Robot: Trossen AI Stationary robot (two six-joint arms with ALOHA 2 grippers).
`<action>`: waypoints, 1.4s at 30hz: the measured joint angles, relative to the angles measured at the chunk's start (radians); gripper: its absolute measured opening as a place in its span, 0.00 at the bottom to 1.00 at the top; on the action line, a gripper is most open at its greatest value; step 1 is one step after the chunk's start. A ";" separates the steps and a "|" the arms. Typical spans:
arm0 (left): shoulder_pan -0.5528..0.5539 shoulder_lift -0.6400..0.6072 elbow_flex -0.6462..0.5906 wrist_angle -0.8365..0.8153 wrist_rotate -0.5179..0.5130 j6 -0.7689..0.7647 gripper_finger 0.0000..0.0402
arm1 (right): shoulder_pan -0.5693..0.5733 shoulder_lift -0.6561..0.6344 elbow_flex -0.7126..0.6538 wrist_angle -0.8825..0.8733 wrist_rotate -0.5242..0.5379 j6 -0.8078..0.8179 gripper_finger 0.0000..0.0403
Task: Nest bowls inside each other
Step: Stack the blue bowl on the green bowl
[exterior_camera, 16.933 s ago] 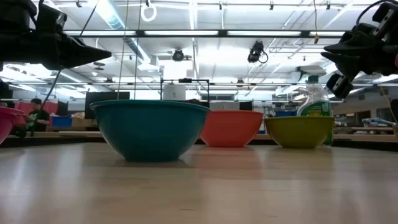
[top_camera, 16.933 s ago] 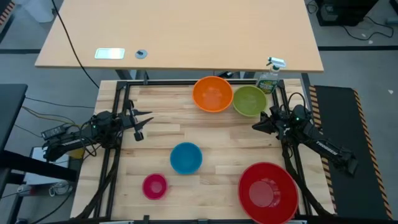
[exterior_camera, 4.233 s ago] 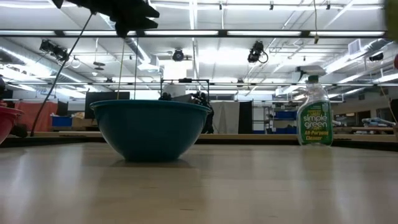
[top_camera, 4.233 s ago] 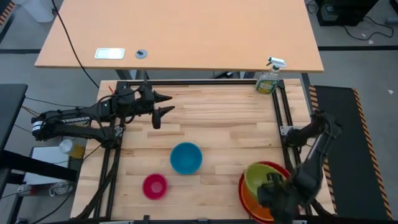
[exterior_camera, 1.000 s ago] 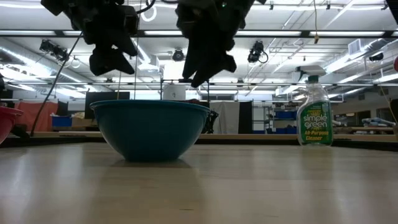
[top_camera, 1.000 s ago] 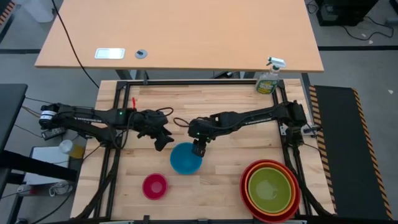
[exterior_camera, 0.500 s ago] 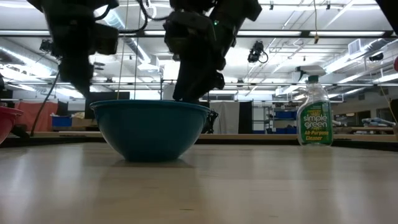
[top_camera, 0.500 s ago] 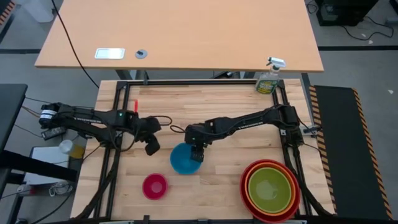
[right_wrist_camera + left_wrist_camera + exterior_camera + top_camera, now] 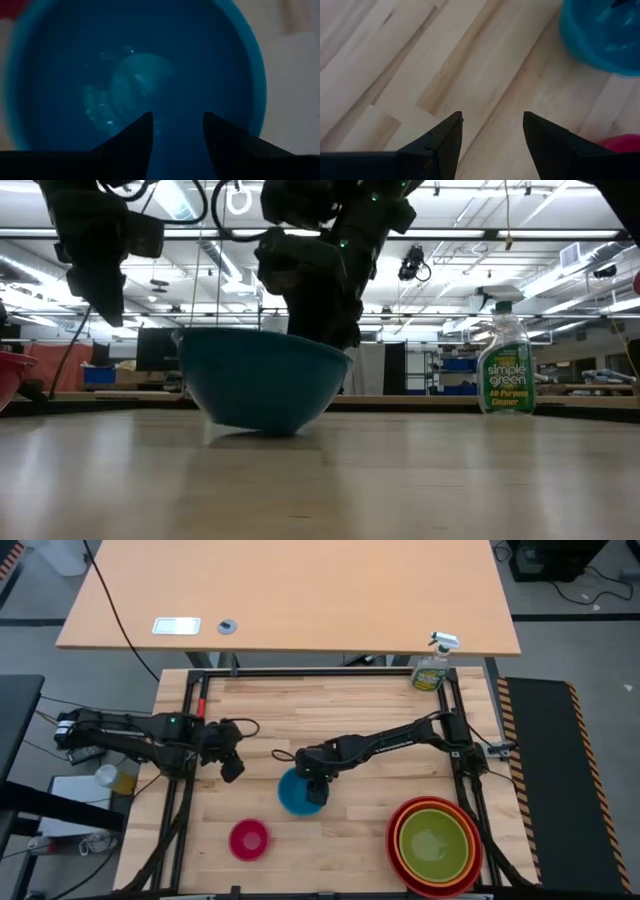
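Observation:
The blue bowl (image 9: 295, 792) sits tipped near the table's middle, its right side low (image 9: 265, 385). My right gripper (image 9: 315, 788) reaches down into it from the right, fingers open over the blue inside (image 9: 175, 116). To the bowl's left, my left gripper (image 9: 233, 770) hangs open over bare wood (image 9: 492, 116), touching nothing. The small pink bowl (image 9: 249, 838) stands toward the near edge. At the near right, the green bowl (image 9: 433, 845) lies in the orange one, and both lie in the red bowl (image 9: 392, 868). My right gripper comes at the blue bowl slanting down from the table's right, its open fingers (image 9: 130, 140) at the bowl's right side (image 9: 335, 355). The bowl tilts down on that side, its underside on the table. The fingers hide the place of touch.
A green spray bottle (image 9: 432, 668) stands at the table's far right corner (image 9: 505, 365). Black frame rails run along the table's left and right edges. Bare wood lies between the blue bowl and the nested stack.
My right gripper has sunk into the blue bowl. The bowl has tipped, right side down and left rim up, and has slid a little toward the table's right. My left gripper has drawn back toward the table's left edge and tipped further downward, still open.

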 joint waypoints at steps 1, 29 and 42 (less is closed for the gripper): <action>0.000 -0.010 0.000 0.001 0.000 -0.008 0.53 | 0.000 -0.007 0.000 0.003 -0.003 0.004 0.44; 0.000 -0.103 0.000 -0.057 -0.001 0.010 0.53 | -0.061 -0.072 -0.164 0.035 0.049 0.050 0.38; 0.000 -0.103 0.000 -0.009 0.000 0.021 0.53 | -0.087 -0.105 -0.114 -0.138 -0.086 0.025 0.06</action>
